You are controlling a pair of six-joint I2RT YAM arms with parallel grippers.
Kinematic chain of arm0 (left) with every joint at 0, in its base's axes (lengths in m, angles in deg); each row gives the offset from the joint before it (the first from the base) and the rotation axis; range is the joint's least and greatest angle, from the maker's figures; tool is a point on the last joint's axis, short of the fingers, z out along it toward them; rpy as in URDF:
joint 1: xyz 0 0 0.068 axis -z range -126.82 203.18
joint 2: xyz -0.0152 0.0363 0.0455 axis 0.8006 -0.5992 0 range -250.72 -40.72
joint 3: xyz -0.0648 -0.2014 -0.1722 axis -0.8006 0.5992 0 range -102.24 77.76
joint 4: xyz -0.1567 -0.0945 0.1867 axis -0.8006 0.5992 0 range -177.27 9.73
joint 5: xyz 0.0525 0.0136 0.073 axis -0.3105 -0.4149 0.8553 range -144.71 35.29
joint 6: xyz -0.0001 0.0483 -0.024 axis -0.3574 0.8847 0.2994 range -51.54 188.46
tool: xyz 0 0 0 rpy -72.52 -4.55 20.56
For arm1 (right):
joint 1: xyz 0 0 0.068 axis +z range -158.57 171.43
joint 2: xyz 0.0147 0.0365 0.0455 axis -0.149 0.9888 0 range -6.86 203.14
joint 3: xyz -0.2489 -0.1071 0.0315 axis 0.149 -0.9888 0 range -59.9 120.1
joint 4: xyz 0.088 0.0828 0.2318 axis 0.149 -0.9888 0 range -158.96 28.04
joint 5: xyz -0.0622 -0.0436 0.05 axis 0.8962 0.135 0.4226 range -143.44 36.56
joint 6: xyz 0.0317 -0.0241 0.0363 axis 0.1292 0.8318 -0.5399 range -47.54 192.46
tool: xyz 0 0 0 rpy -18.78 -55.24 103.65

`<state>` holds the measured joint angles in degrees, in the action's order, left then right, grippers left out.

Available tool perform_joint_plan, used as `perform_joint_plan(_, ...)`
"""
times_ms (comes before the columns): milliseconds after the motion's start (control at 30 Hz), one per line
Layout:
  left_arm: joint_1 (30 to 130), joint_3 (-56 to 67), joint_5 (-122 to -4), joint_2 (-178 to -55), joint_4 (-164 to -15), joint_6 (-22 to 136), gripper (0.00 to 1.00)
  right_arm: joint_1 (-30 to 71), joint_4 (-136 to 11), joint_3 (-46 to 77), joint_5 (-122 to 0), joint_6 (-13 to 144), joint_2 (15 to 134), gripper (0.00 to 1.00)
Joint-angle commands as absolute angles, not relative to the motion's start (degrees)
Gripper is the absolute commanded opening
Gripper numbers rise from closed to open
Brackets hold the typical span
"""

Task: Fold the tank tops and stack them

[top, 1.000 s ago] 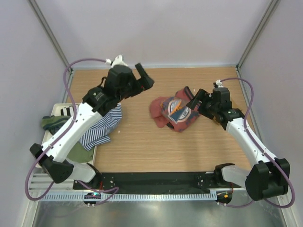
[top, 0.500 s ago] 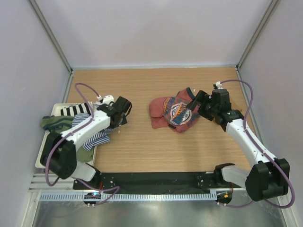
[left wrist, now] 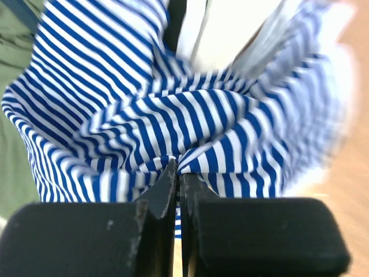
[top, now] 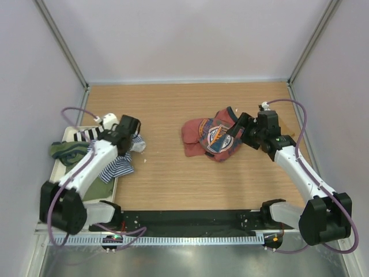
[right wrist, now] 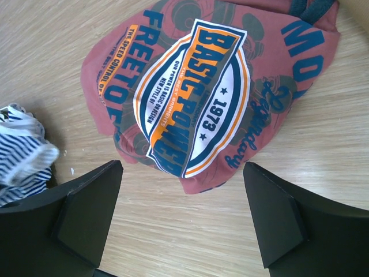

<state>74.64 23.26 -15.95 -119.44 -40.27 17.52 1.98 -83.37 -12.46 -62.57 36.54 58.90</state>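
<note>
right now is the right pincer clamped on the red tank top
No, the right pincer hangs wide open above the rust-red tank top, gripping none of its cloth.

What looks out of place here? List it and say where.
The striped tank top spills in a bunch over the edge of the tray onto the table, with a fold pinched in the shut left tool. The red tank top lies crumpled mid-table, unfolded, graphic up. Nothing looks damaged.
</note>
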Motion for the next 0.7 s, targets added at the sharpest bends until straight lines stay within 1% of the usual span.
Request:
perform_joint_plan(0, 70.16, 22.13, -17.51, -106.33, -42.88, 15.55, 0.0, 2.33, -81.12, -12.79, -63.02, 37.3, 59.15, 0.92)
perform_joint_plan(33, 68.32, 22.57, -19.53, -103.33, -44.19, 15.55, 0.0, 2.33, -80.86, -12.79, -63.11, 37.13, 59.32, 0.93)
perform_joint_plan(67, 63.17, 23.0, -21.82, -100.95, -45.25, 15.46, 0.0, 2.33, -80.59, -12.79, -63.28, 37.13, 59.58, 0.92)
perform_joint_plan(100, 60.07, 23.36, -23.58, -96.57, -45.87, 15.2, 0.0, 2.33, -80.59, -12.7, -63.46, 37.13, 59.76, 0.93)
perform_joint_plan(133, 56.99, 23.8, -23.07, -94.96, -45.61, 14.41, 0.0, 2.33, -80.59, -12.7, -63.46, 37.13, 59.76, 0.92)
perform_joint_plan(167, 50.44, 23.8, -22.11, -93.73, -44.65, 11.97, 0.01, 2.33, -80.59, -12.7, -63.63, 37.13, 59.76, 0.92)
perform_joint_plan(200, 47.59, 23.63, -20.88, -92.41, -43.25, 10.38, 0.45, 2.42, -80.42, -12.79, -63.9, 37.21, 59.76, 0.92)
perform_joint_plan(233, 43.64, 22.84, -19.04, -90.66, -40.8, 9.75, 0.76, 2.42, -80.33, -12.96, -64.07, 37.48, 59.76, 0.92)
perform_joint_plan(267, 42.82, 22.57, -18.94, -89.77, -40.78, 10.88, 0.99, 2.59, -80.33, -13.14, -64.25, 37.83, 60.11, 0.92)
perform_joint_plan(300, 42.73, 21.96, -18.76, -89.15, -40.6, 11.24, 1.0, 2.68, -80.5, -13.23, -64.16, 38.18, 60.55, 0.93)
perform_joint_plan(367, 42.73, 22.04, -24.79, -87.48, -42.08, 15.77, 0.99, 3.12, -81.9, -12.44, -63.99, 39.58, 63.0, 0.93)
perform_joint_plan(400, 42.73, 23.0, -28.92, -87.13, -45.84, 18.25, 0.99, 3.56, -82.34, -12.0, -63.81, 40.11, 64.15, 0.92)
perform_joint_plan(433, 42.73, 23.36, -39.57, -87.21, -47.7, 20.88, 1.0, 4.95, -82.7, -11.04, -63.72, 41.16, 65.64, 0.91)
perform_joint_plan(500, 42.9, 23.27, -49.04, -88.96, -48.94, 23.71, 1.0, 6.98, -83.93, -9.81, -62.59, 42.13, 70.02, 0.89)
perform_joint_plan(533, 43.77, 23.01, -57.52, -91.23, -49.12, 24.33, 1.0, 9.25, -84.71, -8.41, -61.8, 42.57, 71.44, 0.88)
perform_joint_plan(567, 45.0, 22.66, -59.0, -92.56, -49.13, 24.51, 1.0, 10.75, -85.07, -7.7, -60.4, 43.18, 72.67, 0.88)
perform_joint_plan(633, 52.63, 22.04, -56.84, -94.15, -49.65, 24.6, 1.0, 12.87, -85.6, -6.47, -56.44, 43.45, 76.19, 0.87)
perform_joint_plan(667, 57.09, 21.69, -49.6, -95.63, -50.0, 24.86, 0.99, 14.88, -85.6, -5.24, -55.47, 43.89, 77.5, 0.87)
